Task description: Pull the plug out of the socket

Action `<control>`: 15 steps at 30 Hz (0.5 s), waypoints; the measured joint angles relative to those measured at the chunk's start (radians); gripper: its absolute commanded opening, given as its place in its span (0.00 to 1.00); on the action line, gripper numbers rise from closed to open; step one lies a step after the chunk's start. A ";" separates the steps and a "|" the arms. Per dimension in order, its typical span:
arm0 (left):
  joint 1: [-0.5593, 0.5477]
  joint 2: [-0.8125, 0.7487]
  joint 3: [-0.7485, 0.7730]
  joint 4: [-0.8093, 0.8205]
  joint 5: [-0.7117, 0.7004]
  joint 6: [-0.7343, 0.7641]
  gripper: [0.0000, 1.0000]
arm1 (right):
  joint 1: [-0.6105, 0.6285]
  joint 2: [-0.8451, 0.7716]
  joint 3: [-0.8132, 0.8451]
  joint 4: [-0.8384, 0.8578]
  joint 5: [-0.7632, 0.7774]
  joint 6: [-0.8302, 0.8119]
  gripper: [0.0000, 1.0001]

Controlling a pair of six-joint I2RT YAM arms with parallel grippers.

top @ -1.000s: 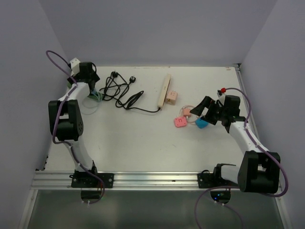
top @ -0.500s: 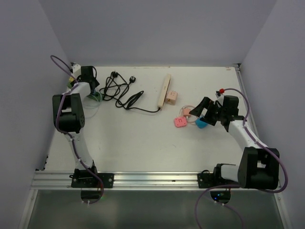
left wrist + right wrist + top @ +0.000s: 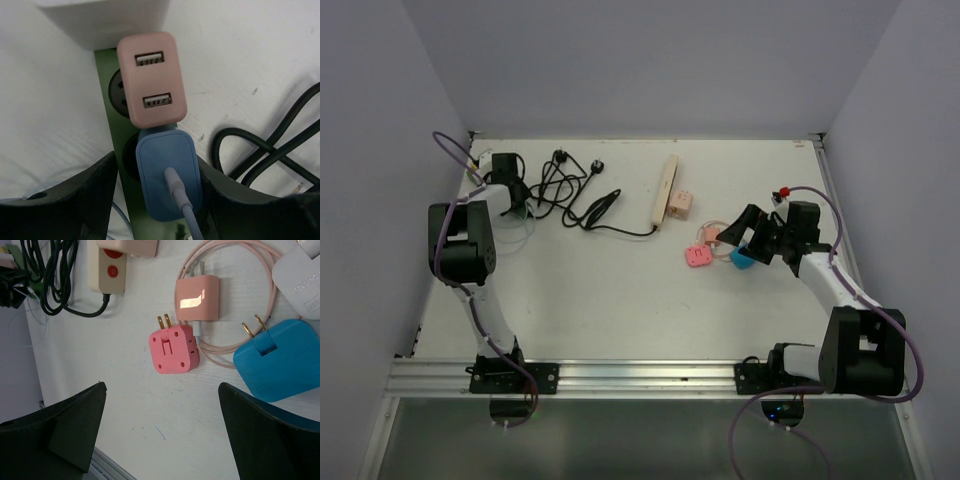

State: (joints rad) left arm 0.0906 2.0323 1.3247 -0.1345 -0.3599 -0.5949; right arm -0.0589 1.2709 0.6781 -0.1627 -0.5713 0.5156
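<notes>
Reach is favouring my left gripper (image 3: 510, 193) overhead, parked far left, with my right gripper (image 3: 745, 228) well apart. Left wrist is showing what that view is hiding: blue plug (image 3: 167, 182) sitting between my half-spread fingers (image 3: 75, 200), not visibly pinched, socket (image 3: 106, 100) running lengthwise ahead. Right wrist is showing wide-spread jaws over loose adapters (image 3: 174, 348).

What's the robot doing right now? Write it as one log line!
left gripper: open, straddling blue plug | blue plug: in socket | right gripper: open, holding nothing
</notes>
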 measured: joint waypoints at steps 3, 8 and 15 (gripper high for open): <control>0.000 -0.047 -0.055 -0.009 0.021 0.001 0.55 | 0.000 0.000 0.000 0.003 0.000 0.001 0.98; -0.006 -0.123 -0.131 -0.058 0.035 0.012 0.53 | 0.000 0.004 0.000 0.010 -0.005 0.007 0.98; -0.070 -0.305 -0.325 -0.142 0.051 0.038 0.52 | 0.001 0.013 0.000 0.014 -0.016 0.008 0.98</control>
State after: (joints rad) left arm 0.0208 1.7275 0.9993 -0.2764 -0.3092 -0.5568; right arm -0.0578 1.2842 0.6777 -0.1482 -0.5873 0.5236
